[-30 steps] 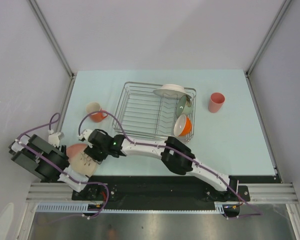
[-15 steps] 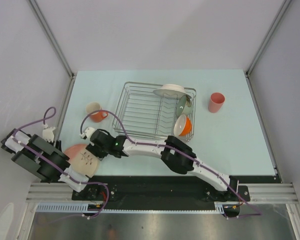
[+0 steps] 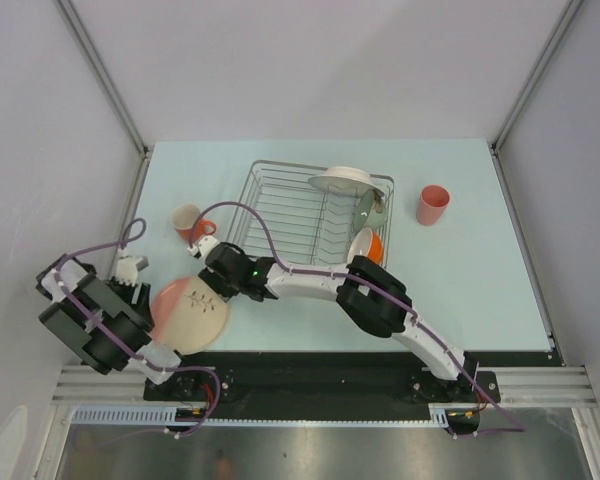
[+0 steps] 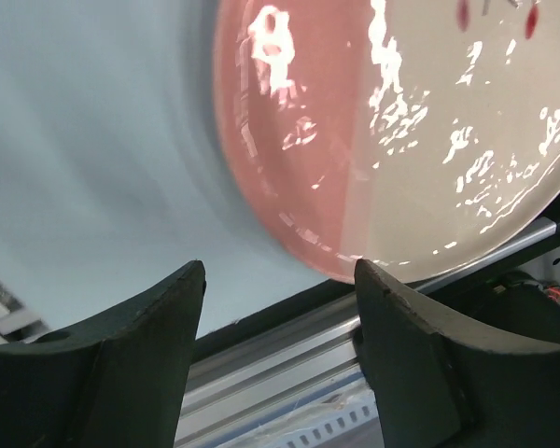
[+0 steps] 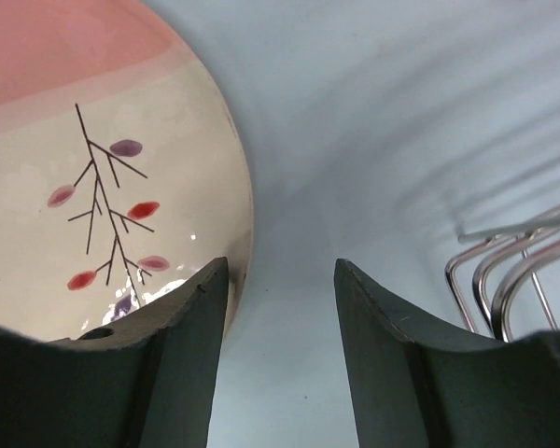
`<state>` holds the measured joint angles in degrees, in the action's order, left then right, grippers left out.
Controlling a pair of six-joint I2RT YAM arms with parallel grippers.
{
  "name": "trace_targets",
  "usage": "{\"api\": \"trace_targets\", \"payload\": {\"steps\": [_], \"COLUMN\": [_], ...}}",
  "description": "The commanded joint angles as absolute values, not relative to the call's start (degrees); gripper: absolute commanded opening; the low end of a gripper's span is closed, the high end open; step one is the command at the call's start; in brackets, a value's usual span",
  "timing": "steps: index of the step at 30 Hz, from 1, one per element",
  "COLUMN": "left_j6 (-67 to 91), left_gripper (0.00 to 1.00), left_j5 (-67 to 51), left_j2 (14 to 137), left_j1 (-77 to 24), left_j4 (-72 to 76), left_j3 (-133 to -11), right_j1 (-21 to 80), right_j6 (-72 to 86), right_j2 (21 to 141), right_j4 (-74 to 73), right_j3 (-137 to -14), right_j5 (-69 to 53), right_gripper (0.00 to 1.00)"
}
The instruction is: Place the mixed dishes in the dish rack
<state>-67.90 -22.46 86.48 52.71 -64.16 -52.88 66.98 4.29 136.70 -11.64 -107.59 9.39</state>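
Observation:
The salmon-pink plate (image 3: 188,315) with a twig pattern lies flat near the table's front left corner; it also fills the top of the left wrist view (image 4: 401,140) and the left of the right wrist view (image 5: 93,140). My right gripper (image 3: 220,285) (image 5: 280,271) is open and empty over bare table at the plate's right rim. My left gripper (image 3: 143,290) (image 4: 278,271) is open and empty at the plate's left edge. The dish rack (image 3: 280,215) holds a white plate (image 3: 340,180), a grey-green bowl (image 3: 365,208) and an orange bowl (image 3: 368,245).
An orange mug (image 3: 190,222) stands left of the rack, just behind my right wrist. A salmon-pink cup (image 3: 432,204) stands right of the rack. My right arm stretches across the rack's front edge. The table's front rail (image 4: 289,364) is close below the plate.
The plate, tilted between both grippers before, now lies flat. The right gripper has drawn back toward the rack, and the left gripper is still at the plate's left edge.

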Motion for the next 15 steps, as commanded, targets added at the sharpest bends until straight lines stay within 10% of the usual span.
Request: {"api": "trace_targets", "payload": {"steps": [1, 15], "left_j6": [-63.9, -59.2], "left_gripper": [0.71, 0.68], "left_j5": [-22.6, -22.6], "left_j2": [81.5, 91.3], "left_j1": [45.3, 39.1], "left_j4": [-59.3, -53.6], "left_j3": [-50.6, -50.6], "right_j1": [65.0, 63.5], "right_j6": [4.4, 19.2], "right_j2": [136.0, 128.5], "right_j4": [-18.9, -22.6], "right_j3": [-103.7, -95.7], "right_j5": [15.1, -1.6], "right_gripper": [0.53, 0.67]}}
